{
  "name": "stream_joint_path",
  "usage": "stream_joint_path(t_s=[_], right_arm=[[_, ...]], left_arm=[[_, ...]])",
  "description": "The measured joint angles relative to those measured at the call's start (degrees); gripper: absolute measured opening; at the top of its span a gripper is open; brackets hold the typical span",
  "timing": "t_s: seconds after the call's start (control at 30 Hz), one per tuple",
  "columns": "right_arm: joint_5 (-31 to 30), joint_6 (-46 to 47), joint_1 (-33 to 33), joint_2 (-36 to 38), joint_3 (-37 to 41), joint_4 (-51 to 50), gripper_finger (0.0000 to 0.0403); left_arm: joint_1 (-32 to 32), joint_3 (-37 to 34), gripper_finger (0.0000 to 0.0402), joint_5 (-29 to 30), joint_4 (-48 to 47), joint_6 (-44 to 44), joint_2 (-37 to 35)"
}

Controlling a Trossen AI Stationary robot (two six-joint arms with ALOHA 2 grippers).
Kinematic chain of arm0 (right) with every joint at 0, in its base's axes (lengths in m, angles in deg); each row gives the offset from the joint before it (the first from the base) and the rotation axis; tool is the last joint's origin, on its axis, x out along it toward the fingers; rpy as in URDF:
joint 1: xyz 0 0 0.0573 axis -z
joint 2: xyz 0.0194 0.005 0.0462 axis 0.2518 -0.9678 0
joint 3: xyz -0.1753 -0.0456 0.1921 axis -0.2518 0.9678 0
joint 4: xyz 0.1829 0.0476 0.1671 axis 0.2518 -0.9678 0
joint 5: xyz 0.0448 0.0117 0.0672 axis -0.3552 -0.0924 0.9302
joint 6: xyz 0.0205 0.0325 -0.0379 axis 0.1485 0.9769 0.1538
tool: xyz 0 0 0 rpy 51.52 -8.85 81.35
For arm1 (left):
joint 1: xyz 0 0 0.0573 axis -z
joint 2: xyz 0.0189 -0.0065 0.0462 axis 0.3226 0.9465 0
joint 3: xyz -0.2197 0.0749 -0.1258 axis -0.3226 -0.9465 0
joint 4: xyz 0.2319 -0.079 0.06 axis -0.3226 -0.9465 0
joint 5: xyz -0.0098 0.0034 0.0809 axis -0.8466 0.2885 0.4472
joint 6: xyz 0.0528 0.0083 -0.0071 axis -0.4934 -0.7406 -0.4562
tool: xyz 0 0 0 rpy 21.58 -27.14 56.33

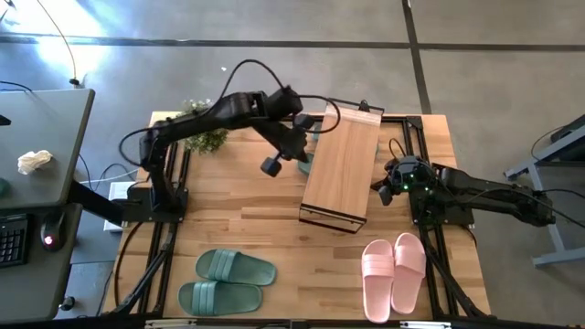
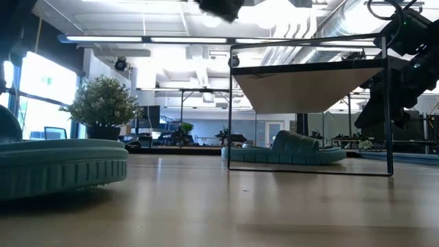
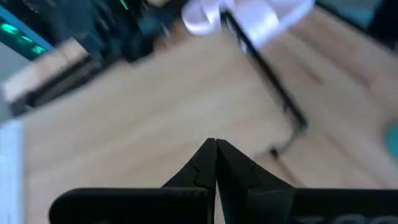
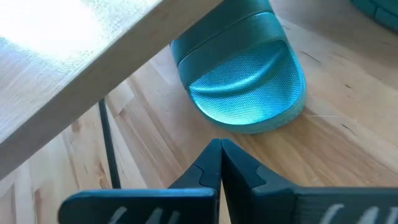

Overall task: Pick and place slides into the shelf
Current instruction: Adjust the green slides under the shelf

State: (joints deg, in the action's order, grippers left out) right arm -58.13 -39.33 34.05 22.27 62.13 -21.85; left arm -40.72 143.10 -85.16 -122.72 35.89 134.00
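Observation:
The shelf (image 1: 340, 166) stands mid-table; its wood top (image 2: 309, 86) sits on a thin dark frame. Two green slides lie sole-down on the table under it (image 2: 288, 152). A green pair (image 1: 227, 280) rests near the front left and a pink pair (image 1: 395, 272) near the front right. My left gripper (image 3: 216, 149) is shut and empty, raised at the shelf's left side (image 1: 300, 151). My right gripper (image 4: 221, 149) is shut and empty, low at the shelf's right side (image 1: 384, 187), pointing at one green slide's end.
A potted plant (image 1: 203, 128) stands at the table's far left corner. The shelf's thin dark legs (image 2: 388, 110) stand beside my right arm. A side desk with a mouse (image 1: 50, 239) and crumpled paper (image 1: 35, 162) lies left of the table. Bare wood (image 1: 311, 265) shows between the two pairs.

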Motion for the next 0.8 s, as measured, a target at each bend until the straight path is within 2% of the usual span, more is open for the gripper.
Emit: stream_joint_path(t_s=[0.23, 0.37, 0.47, 0.57, 0.63, 0.7, 0.8], right_arm=[[0.47, -0.87, -0.02, 0.00, 0.01, 0.06, 0.0000], [0.55, -0.96, -0.02, 0.00, -0.01, 0.11, 0.0000], [0.56, -0.94, -0.02, 0.00, 0.01, 0.11, 0.0000], [1.02, -1.07, -0.02, 0.00, 0.01, 0.31, 0.0000], [1.43, -1.07, -0.01, 0.00, 0.01, 0.39, 0.0000], [1.96, -1.03, -0.02, 0.00, 0.01, 0.41, 0.0000], [2.43, -0.90, -0.02, 0.03, 0.00, 0.46, 0.0000]], left_arm=[[1.80, 0.04, 0.0000, 7.78, 16.58, 11.30, -7.41], [1.56, 0.04, 0.0000, 9.03, 27.83, 11.25, -10.22], [1.60, 0.18, 0.0000, 8.22, 28.57, 10.97, -11.26], [1.01, -0.34, 0.0000, 7.74, 21.70, 11.27, -10.98], [0.95, -3.84, 0.0000, 8.02, 20.92, 11.43, -11.10], [1.19, -10.70, 0.0000, 8.03, 23.55, 12.62, -13.24], [1.34, -24.56, 0.0000, 7.36, 35.27, 17.22, -19.05]])
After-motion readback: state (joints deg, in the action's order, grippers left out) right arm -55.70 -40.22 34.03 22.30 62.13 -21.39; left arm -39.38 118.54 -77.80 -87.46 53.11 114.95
